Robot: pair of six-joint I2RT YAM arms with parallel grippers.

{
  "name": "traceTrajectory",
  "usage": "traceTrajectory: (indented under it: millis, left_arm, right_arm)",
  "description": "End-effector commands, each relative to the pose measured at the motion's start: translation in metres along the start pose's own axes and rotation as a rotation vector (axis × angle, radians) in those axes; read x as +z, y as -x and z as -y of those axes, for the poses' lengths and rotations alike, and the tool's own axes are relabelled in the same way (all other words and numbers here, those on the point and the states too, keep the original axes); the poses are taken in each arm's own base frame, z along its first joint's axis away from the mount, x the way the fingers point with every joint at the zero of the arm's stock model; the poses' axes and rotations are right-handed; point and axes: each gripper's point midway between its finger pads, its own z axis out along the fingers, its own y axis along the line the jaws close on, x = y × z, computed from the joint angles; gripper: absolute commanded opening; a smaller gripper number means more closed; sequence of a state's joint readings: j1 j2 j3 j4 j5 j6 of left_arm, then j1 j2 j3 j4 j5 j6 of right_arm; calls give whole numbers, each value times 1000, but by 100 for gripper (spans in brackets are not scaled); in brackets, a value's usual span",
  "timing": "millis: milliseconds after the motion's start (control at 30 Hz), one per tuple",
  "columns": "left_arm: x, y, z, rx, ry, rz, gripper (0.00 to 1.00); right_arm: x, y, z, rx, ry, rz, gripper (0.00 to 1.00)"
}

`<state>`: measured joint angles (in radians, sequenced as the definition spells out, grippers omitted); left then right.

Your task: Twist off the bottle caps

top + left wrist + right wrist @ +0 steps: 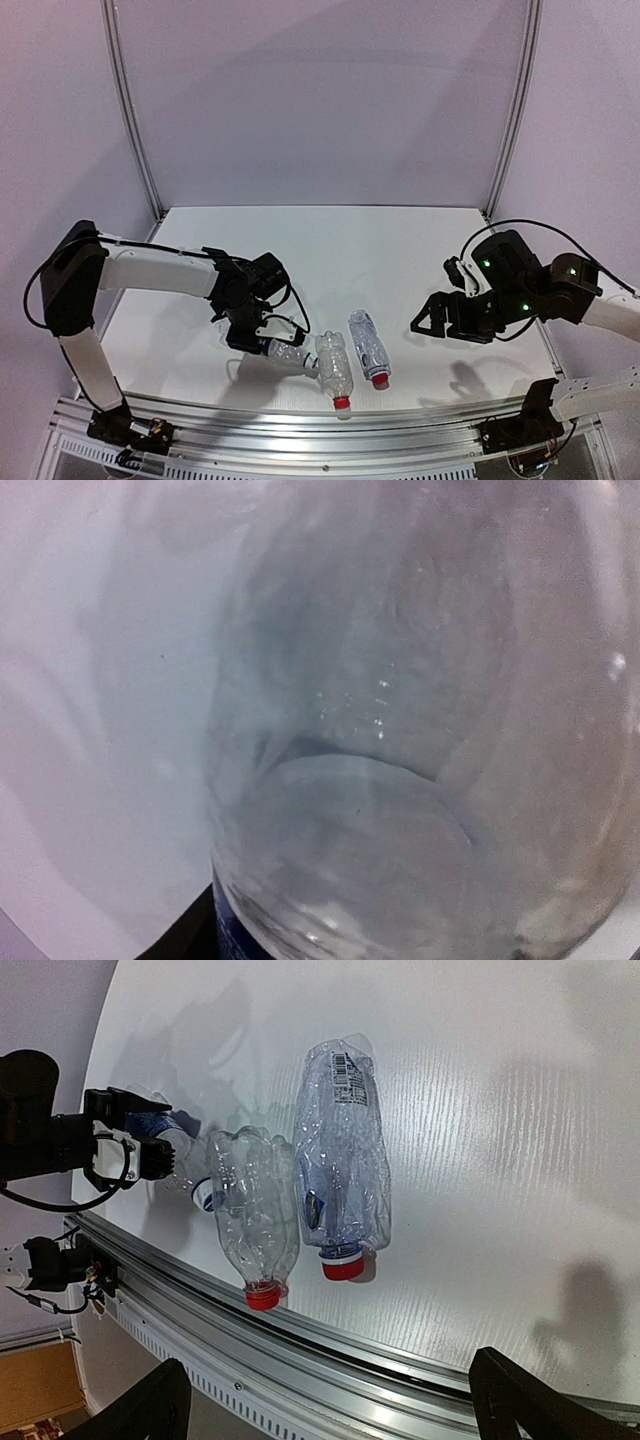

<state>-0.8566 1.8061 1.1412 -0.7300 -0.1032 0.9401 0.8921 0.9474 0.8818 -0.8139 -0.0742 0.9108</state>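
Note:
Three clear bottles lie near the table's front edge. The blue-labelled bottle (283,350) (165,1135) fills the left wrist view (400,730), and its whitish cap (203,1194) points toward the other two. My left gripper (252,338) (125,1138) is closed round its base end. Of the two bottles beside it, one ribbed bottle (334,368) (250,1210) has a red cap (342,403) (262,1296). The other (369,345) (340,1150) has a red cap (381,380) (342,1266). My right gripper (425,322) (335,1415) hangs open and empty, to the right of the bottles.
An aluminium rail (330,430) (300,1350) runs along the near edge, just past the red caps. The white table (350,250) stretches back to two upright frame posts (135,110) at the rear corners.

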Motion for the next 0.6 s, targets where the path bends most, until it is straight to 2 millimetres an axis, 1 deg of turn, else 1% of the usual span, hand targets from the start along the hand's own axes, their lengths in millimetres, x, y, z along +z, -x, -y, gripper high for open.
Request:
traceTrajectory:
  millis: [0,100,200,267,367,567]
  left_arm:
    - [6,-3,2,-19,4,13,54]
    - [2,-11,5,-28,14,27,41]
    - [-3,-20,10,-6,49,28,37]
    - [-9,-25,11,-11,77,34,34]
    - [-15,-30,13,-20,102,36,28]
    - [-36,-39,7,-104,145,62,19]
  right_arm:
    - [1,-7,13,17,-37,-2,99]
    - [1,-5,14,18,-39,10,99]
    - [3,-3,12,11,-40,12,99]
    - [5,-2,11,6,-41,12,99]
    - [9,1,9,0,-43,11,99]
    - [14,8,5,4,-53,31,99]
